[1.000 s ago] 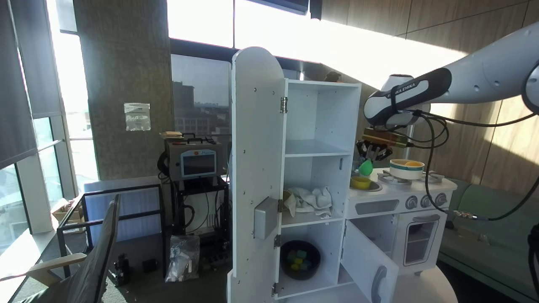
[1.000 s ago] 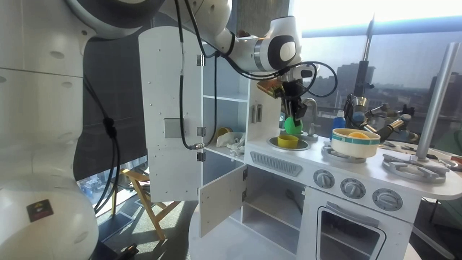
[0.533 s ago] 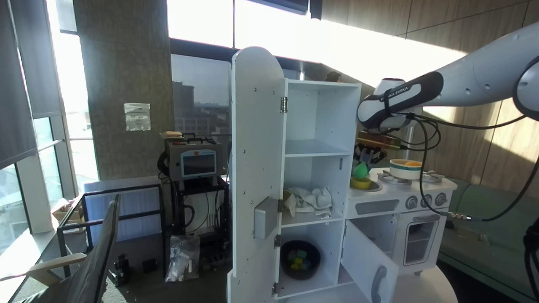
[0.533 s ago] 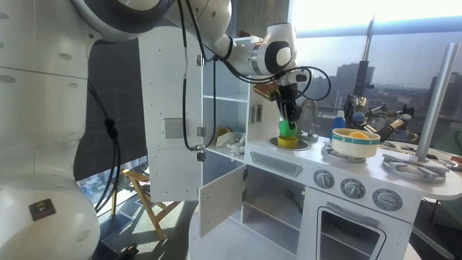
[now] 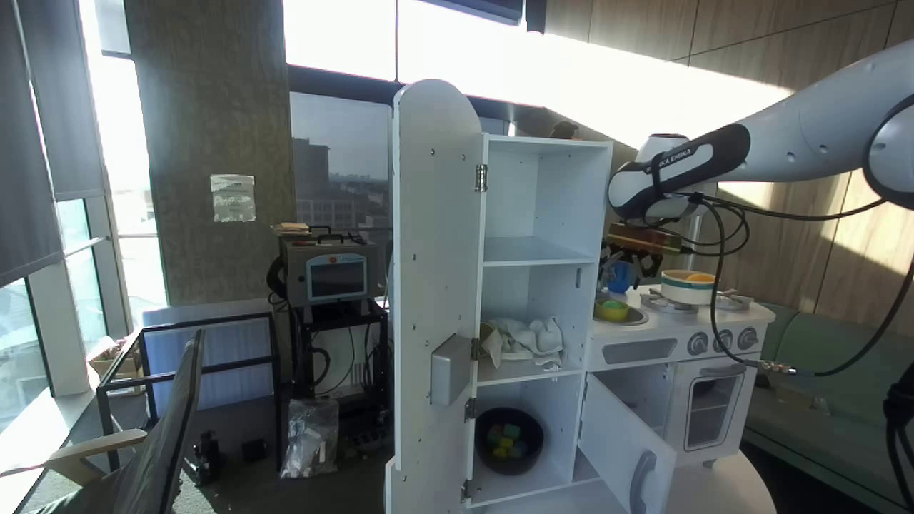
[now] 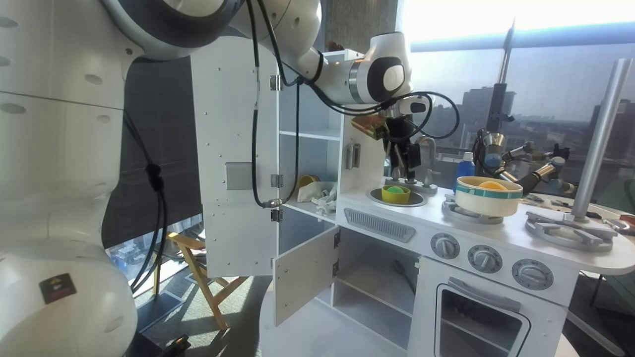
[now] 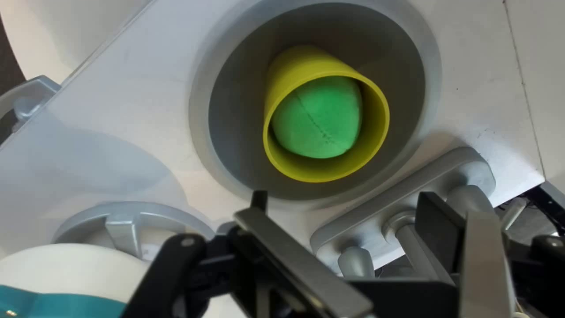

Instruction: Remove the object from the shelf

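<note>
A green, soft-looking object with a seam rests inside the yellow cup, and the cup stands in the grey sink basin. Both exterior views show just the top of the green object above the cup's rim. My gripper is open over the sink, its fingers wide apart with nothing held. In an exterior view the gripper hangs above and slightly behind the cup, touching neither. The white shelf unit stands beside the sink; a white cloth lies on its middle shelf.
The grey faucet and its knobs lie close behind the sink, beneath my fingers. A cream pot with an orange thing inside sits on the burner. Blue bottle behind. The tall cabinet door and lower door hang open.
The gripper came down toward the cup with the green object in its grip, then opened. The green object has dropped into the yellow cup.
</note>
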### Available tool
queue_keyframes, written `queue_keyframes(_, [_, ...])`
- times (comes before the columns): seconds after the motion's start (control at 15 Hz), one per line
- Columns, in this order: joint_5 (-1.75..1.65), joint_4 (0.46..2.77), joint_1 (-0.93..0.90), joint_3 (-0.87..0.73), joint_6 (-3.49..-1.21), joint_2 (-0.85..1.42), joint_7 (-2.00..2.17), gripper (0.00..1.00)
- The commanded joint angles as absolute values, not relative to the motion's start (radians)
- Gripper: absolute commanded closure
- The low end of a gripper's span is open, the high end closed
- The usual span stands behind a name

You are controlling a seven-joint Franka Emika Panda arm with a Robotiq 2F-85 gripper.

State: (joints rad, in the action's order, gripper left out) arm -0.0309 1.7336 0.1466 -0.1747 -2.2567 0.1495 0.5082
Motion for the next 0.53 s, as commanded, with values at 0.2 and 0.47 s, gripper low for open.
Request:
queue_keyframes(0.2, [-0.022,1.704,0.153,-0.194,-2.238,0.147,0.511,0.00])
queue_keyframes(0.47, [-0.031,1.700,0.166,-0.219,-2.241,0.139,0.551,0.00])
